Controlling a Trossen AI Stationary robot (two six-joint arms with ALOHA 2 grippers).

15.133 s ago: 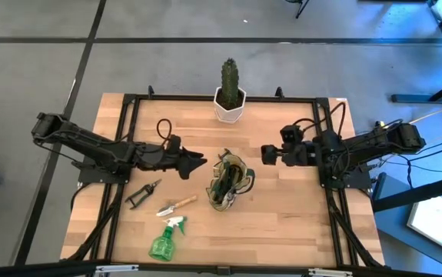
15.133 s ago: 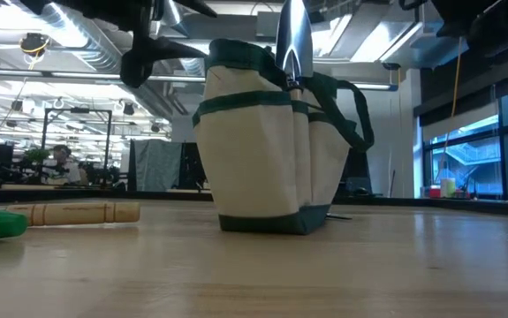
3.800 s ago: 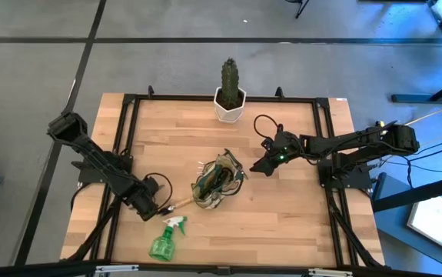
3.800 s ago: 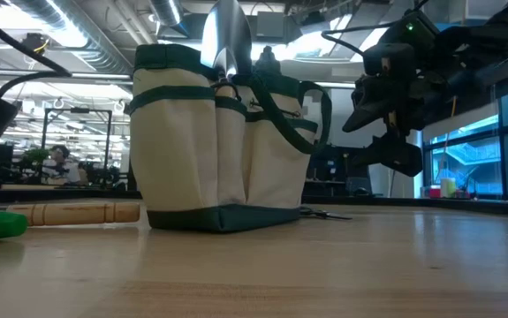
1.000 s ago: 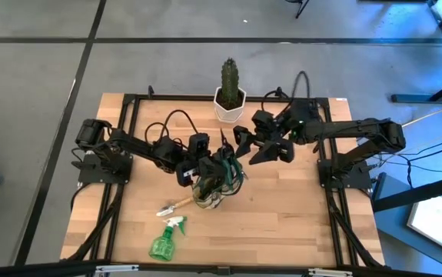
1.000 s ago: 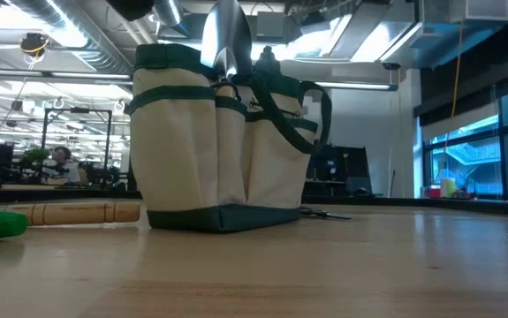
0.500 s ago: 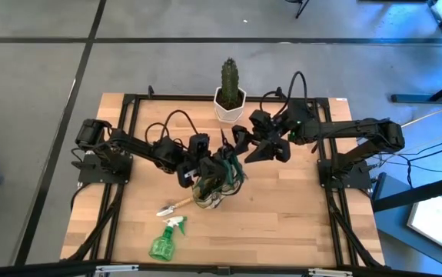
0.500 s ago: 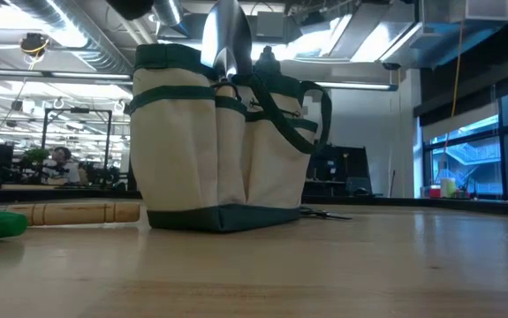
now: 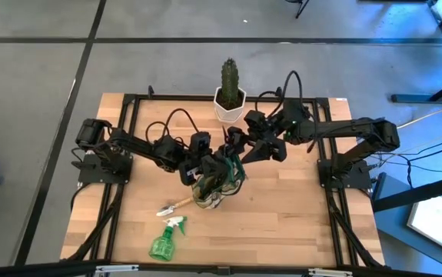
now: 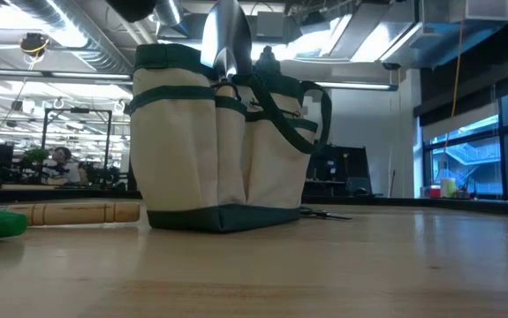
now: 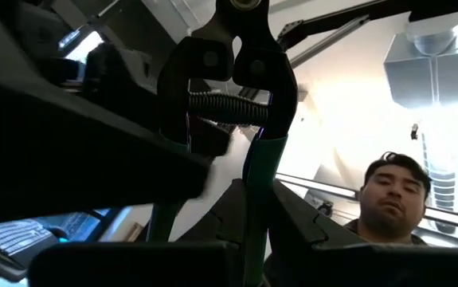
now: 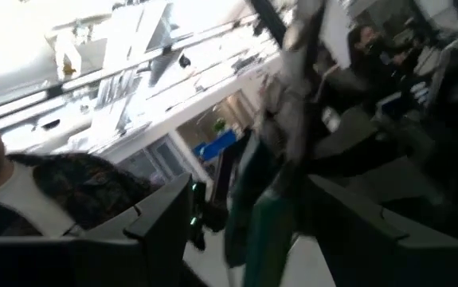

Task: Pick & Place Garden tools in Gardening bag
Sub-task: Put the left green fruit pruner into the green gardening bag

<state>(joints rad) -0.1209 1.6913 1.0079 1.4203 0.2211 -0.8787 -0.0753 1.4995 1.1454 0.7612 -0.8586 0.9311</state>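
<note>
On table — one trowel (image 9: 177, 205), one spray bottle (image 9: 163, 241).

You will find no readable text, label, brand, number or sign on anything here, neither on the desk's things nor in the room behind.

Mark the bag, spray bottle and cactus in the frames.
bag (image 10: 183, 159), low view, tan side panel.
spray bottle (image 9: 161, 246), high view, green body.
cactus (image 9: 228, 78), high view, green stem above the white pot.
</note>
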